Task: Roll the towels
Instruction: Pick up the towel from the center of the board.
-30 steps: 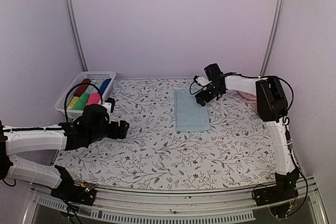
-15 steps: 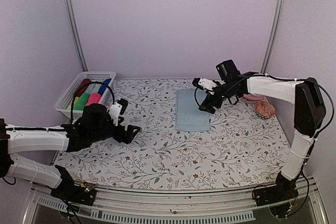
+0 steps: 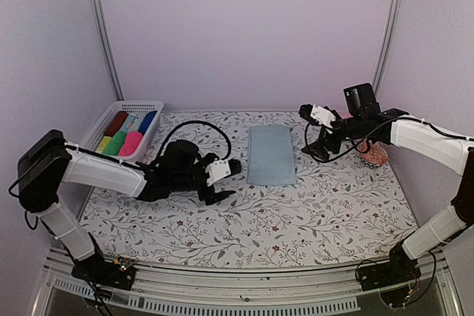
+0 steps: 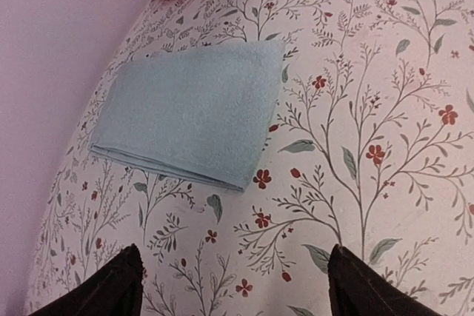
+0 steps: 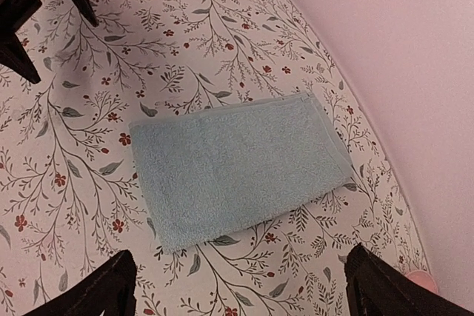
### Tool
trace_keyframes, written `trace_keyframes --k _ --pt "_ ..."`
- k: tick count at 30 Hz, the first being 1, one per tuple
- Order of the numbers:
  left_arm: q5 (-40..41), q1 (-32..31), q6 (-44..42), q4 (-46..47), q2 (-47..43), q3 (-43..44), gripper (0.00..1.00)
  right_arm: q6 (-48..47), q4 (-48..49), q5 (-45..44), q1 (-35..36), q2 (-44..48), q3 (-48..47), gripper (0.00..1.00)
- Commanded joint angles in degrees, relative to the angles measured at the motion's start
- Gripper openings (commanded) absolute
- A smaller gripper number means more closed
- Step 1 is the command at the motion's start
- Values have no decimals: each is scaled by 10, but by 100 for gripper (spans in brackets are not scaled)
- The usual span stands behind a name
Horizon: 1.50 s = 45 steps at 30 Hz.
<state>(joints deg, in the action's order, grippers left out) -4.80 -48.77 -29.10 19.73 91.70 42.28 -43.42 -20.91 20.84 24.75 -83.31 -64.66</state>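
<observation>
The pale blue towel (image 3: pixel 270 155) lies flat and folded on the floral tabletop at centre back. It also shows in the left wrist view (image 4: pixel 189 112) and the right wrist view (image 5: pixel 237 164). A bright pink roll (image 3: pixel 132 142) lies in the white basket (image 3: pixel 95 132) at the back left. My left gripper (image 3: pixel 229 180) is open and empty, just left of the towel's near end, also seen in its own view (image 4: pixel 233 286). My right gripper (image 3: pixel 311 132) is open and empty, right of the towel, also seen in its own view (image 5: pixel 241 286).
The basket also holds red, green, yellow and dark blue rolls. A red-patterned round object (image 3: pixel 375 155) and a pink thing, partly hidden behind the right arm, sit at the right edge. Purple walls enclose the back and sides.
My left gripper has moved right across the table to near the towel's left edge. My right gripper has drawn back to the right, off the towel's far end.
</observation>
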Motion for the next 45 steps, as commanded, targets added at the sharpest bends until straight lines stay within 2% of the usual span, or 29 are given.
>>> trace_keyframes --k 1,6,11,17,22,24,29,31,35,37,41,42,45 --pt "-17 -4 -175 -26 83 78 85 3 14 49 -51 20 17 99" --pt "-7 -5 -264 -80 166 165 79 13 25 63 -84 39 27 99" --pt "2 -14 -321 -98 200 203 63 23 35 72 -100 40 34 99" --pt "45 -28 -366 -119 257 233 62 34 41 77 -108 39 36 99" --pt "70 -35 -373 -140 293 262 62 40 49 79 -115 44 41 99" --pt "82 -36 -374 -139 304 268 59 42 52 81 -118 46 45 99" --pt "119 -37 -377 -144 331 284 48 44 55 89 -120 44 48 99" --pt "122 -38 -373 -150 335 286 41 41 56 96 -120 46 51 99" --pt "120 -36 -362 -159 345 295 34 28 60 118 -120 49 65 99" --pt "119 -35 -350 -172 354 306 27 15 60 134 -120 50 73 99" --pt "108 -34 -324 -194 362 325 3 -44 78 206 -120 78 122 99" --pt "105 -34 -318 -195 361 325 0 -64 82 221 -120 86 136 99" --pt "91 -32 -292 -203 355 327 0 -116 96 255 -120 102 172 99"
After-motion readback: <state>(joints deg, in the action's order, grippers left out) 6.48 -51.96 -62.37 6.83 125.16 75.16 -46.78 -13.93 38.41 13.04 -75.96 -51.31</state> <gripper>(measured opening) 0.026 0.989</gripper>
